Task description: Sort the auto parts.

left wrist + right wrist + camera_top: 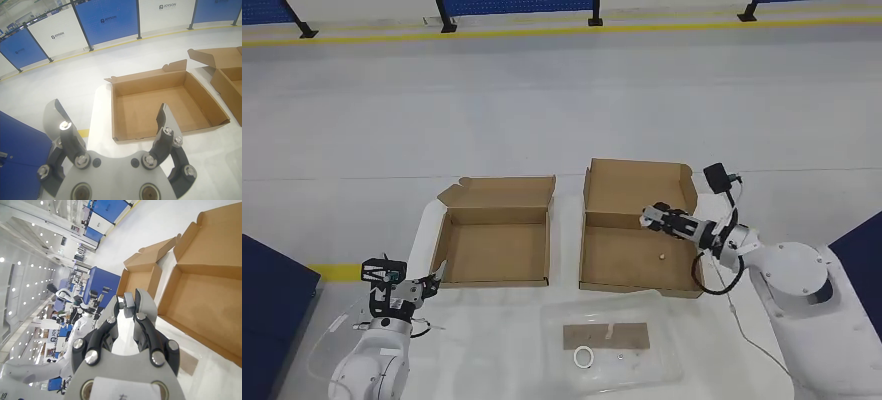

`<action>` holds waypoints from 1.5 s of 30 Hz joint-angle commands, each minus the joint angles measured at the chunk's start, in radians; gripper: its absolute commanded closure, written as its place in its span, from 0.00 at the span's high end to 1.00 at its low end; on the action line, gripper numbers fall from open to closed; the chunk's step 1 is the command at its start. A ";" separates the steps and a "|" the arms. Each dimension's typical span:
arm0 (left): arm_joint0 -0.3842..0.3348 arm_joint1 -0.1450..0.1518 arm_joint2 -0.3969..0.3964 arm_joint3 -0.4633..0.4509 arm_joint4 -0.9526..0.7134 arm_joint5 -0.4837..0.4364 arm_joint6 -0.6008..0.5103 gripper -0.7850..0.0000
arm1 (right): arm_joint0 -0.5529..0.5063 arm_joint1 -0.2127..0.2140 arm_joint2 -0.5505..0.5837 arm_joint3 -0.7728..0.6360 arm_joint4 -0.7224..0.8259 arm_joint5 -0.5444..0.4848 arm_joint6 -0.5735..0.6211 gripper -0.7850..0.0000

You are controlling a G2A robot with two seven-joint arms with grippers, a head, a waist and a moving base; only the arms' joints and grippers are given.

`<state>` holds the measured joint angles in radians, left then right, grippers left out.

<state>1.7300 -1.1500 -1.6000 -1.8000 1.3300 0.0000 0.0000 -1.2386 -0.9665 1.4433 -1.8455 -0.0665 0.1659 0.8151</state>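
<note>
My left gripper (110, 106) hangs with jaws spread wide, just off the front left corner of the left brown cardboard box (497, 215). My right gripper (650, 217) is clenched on a small grey metal block (129, 305) above the right brown cardboard box (627, 270).

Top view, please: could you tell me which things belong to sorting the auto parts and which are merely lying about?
Belong to the job:
- grey part, held in the right gripper
- left box
- right box, with a small piece inside
- clear tray, holding a white ring

Just lying about:
- blue panels
- yellow floor line
</note>
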 commanded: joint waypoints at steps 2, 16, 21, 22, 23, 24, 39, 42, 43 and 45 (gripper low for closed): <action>0.000 0.000 0.000 0.000 0.000 0.000 0.000 1.00 | 0.073 -0.005 -0.066 0.074 -0.079 0.020 -0.011 0.00; 0.000 0.000 0.000 0.000 0.000 0.000 0.000 1.00 | 0.224 -0.046 -0.277 0.339 -0.167 0.038 -0.066 0.00; 0.000 0.000 0.000 0.000 0.000 0.000 0.000 1.00 | 0.224 -0.046 -0.277 0.339 -0.167 0.038 -0.066 0.00; 0.000 0.000 0.000 0.000 0.000 0.000 0.000 1.00 | 0.224 -0.046 -0.277 0.339 -0.167 0.038 -0.066 0.00; 0.000 0.000 0.000 0.000 0.000 0.000 0.000 1.00 | 0.224 -0.046 -0.277 0.339 -0.167 0.038 -0.066 0.00; 0.000 0.000 0.000 0.000 0.000 0.000 0.000 1.00 | 0.224 -0.046 -0.277 0.339 -0.167 0.038 -0.066 0.00; 0.000 0.000 0.000 0.000 0.000 0.000 0.000 1.00 | 0.385 -0.102 -0.462 0.541 -0.354 0.208 -0.131 0.00; 0.000 0.000 0.000 0.000 0.000 0.000 0.000 1.00 | 0.425 -0.126 -0.517 0.614 -0.361 0.232 -0.134 0.00; 0.000 0.000 0.000 0.000 0.000 0.000 0.000 1.00 | 0.435 -0.134 -0.534 0.634 -0.359 0.237 -0.131 0.00; 0.000 0.000 0.000 0.000 0.000 0.000 0.000 1.00 | 0.451 -0.148 -0.563 0.669 -0.358 0.239 -0.134 0.00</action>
<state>1.7300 -1.1500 -1.6000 -1.8000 1.3300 0.0000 0.0000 -0.7951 -1.1077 0.8947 -1.1958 -0.4244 0.4047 0.6830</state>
